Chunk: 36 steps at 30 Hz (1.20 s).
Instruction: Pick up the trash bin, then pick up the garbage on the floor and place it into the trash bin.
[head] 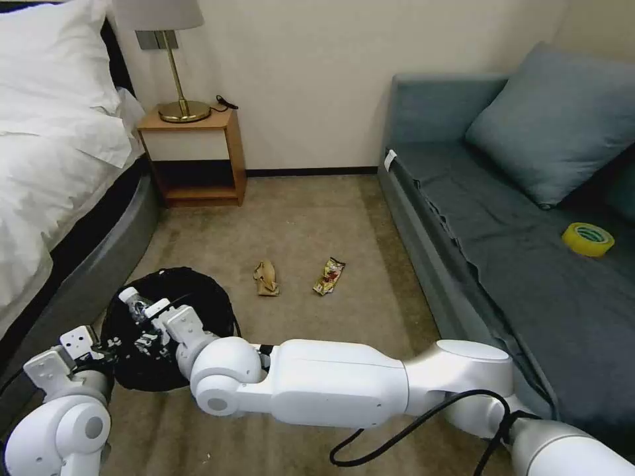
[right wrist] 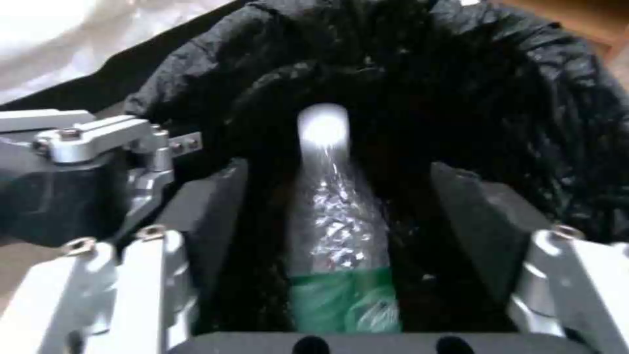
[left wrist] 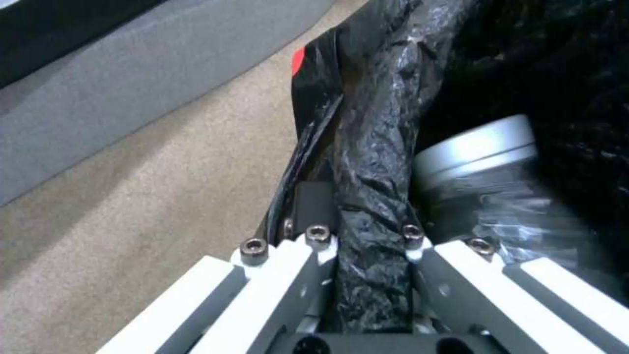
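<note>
so on the far left there's the bed [head: 59, 152] with its white sheets, and right next to its grey base the left gripper [head: 109, 347] is clamped tight on the rim of the trash bin [head: 198, 291], fingers [left wrist: 314, 206] pinching the crinkly black liner [left wrist: 373, 162] from both sides. the bin sits low over the carpet [head: 317, 218] just beside the bed. the right gripper [head: 155, 324] has its arm reaching across from the right and hangs over the bin's mouth, fingers [right wrist: 210, 206] spread wide with the clear bottle [right wrist: 334, 226] lying loose between them, not squeezed, white cap pointing into the bin and green label near the palm. you can see the bottle's cap end poking up at the bin's rim in the head view [head: 132, 301]. further right on the carpet, well apart from the bin, there's the crumpled brown paper [head: 266, 278] and just beside that the brown-gold snack wrapper [head: 329, 276]. back by the wall is a nightstand [head: 195, 155] with a brass lamp [head: 175, 66]. on the right is the grey-blue sofa [head: 503, 251] with a cushion [head: 555, 119] and a yellow tape roll [head: 587, 238] sitting on the seat.
</note>
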{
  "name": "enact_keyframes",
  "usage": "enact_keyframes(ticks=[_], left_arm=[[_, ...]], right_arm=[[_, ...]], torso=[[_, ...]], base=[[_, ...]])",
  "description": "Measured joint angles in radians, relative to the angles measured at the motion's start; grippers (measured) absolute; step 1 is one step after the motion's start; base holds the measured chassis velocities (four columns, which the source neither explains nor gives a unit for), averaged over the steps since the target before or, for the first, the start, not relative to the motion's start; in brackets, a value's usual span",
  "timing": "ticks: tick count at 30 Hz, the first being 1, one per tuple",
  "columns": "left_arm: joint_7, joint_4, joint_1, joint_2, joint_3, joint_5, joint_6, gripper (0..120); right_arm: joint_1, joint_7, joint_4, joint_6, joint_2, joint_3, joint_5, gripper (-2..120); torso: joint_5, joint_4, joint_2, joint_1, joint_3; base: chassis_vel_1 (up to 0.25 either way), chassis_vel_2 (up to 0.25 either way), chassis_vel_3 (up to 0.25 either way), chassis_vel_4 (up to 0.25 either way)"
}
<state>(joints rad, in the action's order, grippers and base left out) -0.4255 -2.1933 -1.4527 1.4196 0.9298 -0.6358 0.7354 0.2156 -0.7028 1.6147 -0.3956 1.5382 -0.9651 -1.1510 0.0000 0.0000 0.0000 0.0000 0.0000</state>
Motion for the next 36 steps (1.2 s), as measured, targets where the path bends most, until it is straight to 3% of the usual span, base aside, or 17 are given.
enact_keyframes(ticks=[6,8,12,13,17,18,20,24,25,28,30,32,36], left_arm=[[0.000,0.008,0.002,-0.003,0.000,-0.001,0.000,3],[0.000,0.009,0.002,-0.004,0.000,-0.001,0.000,3],[0.001,0.019,0.010,-0.012,0.000,-0.007,0.000,3],[0.001,0.019,0.010,-0.012,0.000,-0.007,0.000,3],[0.002,0.020,0.012,-0.018,0.005,-0.015,0.000,3],[0.002,0.020,0.012,-0.018,0.005,-0.015,0.000,3],[0.002,0.021,0.007,-0.022,0.012,-0.020,0.000,3],[0.002,0.024,0.006,-0.022,0.017,-0.026,0.000,3],[0.003,0.026,0.006,-0.020,0.019,-0.027,0.000,3],[0.003,0.030,0.007,-0.018,0.019,-0.027,0.000,3],[0.003,0.031,0.007,-0.016,0.018,-0.026,0.000,3],[0.003,0.030,0.006,-0.016,0.019,-0.026,0.000,3],[0.003,0.023,0.002,-0.020,0.032,-0.026,0.000,3]], right_arm=[[0.010,0.007,0.015,0.004,-0.012,0.045,0.044,99],[0.010,0.015,0.023,0.006,-0.019,0.058,0.059,99],[0.005,0.177,0.161,0.087,-0.145,0.208,0.274,100],[0.005,0.177,0.161,0.087,-0.145,0.208,0.274,100],[0.065,0.316,0.296,0.142,-0.284,0.386,0.366,100],[0.065,0.316,0.296,0.142,-0.284,0.386,0.366,100],[0.199,0.402,0.388,0.201,-0.446,0.546,0.444,100],[0.331,0.425,0.459,0.269,-0.552,0.671,0.513,100],[0.425,0.420,0.502,0.296,-0.592,0.751,0.564,100],[0.522,0.407,0.533,0.314,-0.607,0.825,0.616,100],[0.745,0.365,0.596,0.323,-0.595,0.976,0.724,100],[0.789,0.355,0.608,0.322,-0.585,1.007,0.746,100],[1.013,0.324,0.654,0.334,-0.499,1.136,0.896,100]], torso=[[0.0000,0.0003,0.000,0.000,0.000],[0.0000,0.0003,0.000,0.000,0.000],[0.0001,0.0001,0.000,0.000,0.000],[0.0001,0.0001,0.000,0.000,0.000],[0.0005,0.0003,0.000,0.000,0.000],[0.0005,0.0003,0.000,0.000,0.000],[0.0007,-0.0001,0.000,0.000,0.000],[0.0007,-0.0007,0.000,0.000,0.000],[0.0006,-0.0003,0.000,0.000,0.000],[0.0006,0.0000,0.000,0.000,0.000],[0.0005,-0.0003,0.000,0.000,0.000],[0.0005,-0.0003,0.000,0.000,0.000],[0.0003,-0.0001,0.000,0.000,0.000]], base=[[0.000,0.000,0.000,0.000],[0.000,0.000,0.000,0.000],[0.000,0.000,0.000,0.000],[0.000,0.000,0.000,0.000],[0.000,0.000,0.000,0.000],[0.000,0.000,0.000,0.000],[0.000,0.000,0.000,0.000],[0.000,0.000,0.000,0.000],[0.000,0.000,0.000,0.000],[0.000,0.000,0.000,0.000],[0.000,0.000,0.000,0.000],[0.000,0.000,0.000,0.000],[0.000,0.000,0.000,0.000]])
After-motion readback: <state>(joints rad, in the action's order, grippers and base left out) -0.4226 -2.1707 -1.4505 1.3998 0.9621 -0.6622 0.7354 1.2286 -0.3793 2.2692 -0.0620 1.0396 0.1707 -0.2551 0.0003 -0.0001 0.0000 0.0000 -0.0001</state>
